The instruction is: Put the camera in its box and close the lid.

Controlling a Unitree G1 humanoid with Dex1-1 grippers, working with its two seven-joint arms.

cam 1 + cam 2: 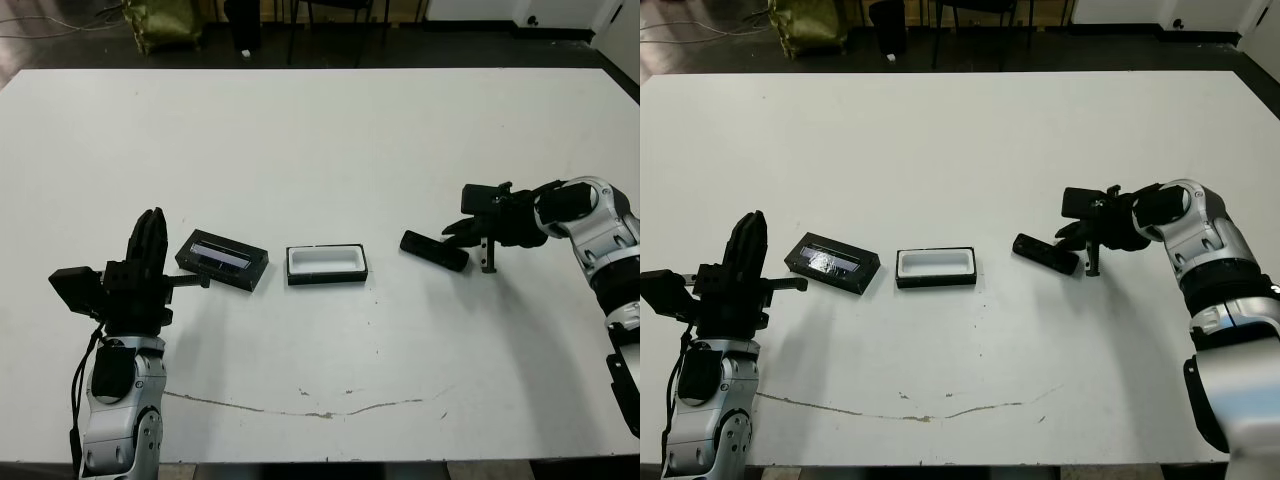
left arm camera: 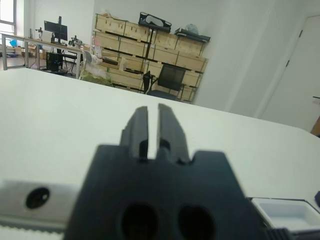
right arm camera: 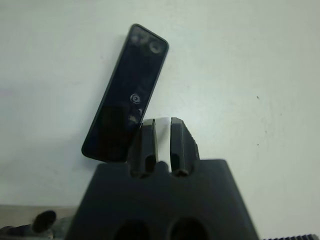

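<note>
1. Right gripper (image 3: 162,142) of mine hangs just beside the camera (image 3: 125,95), fingers nearly together, holding nothing.
2. That camera lies flat on the table (image 1: 320,140), right of the box (image 1: 326,265). It looks light, rigid and glossy, so likely slippery; I'd pinch across its narrow width near the middle.
3. Box sits open-topped; the lid (image 1: 222,259) lies left of it, near my narrow, empty left gripper (image 1: 150,240). Nothing blocks the path.
</note>
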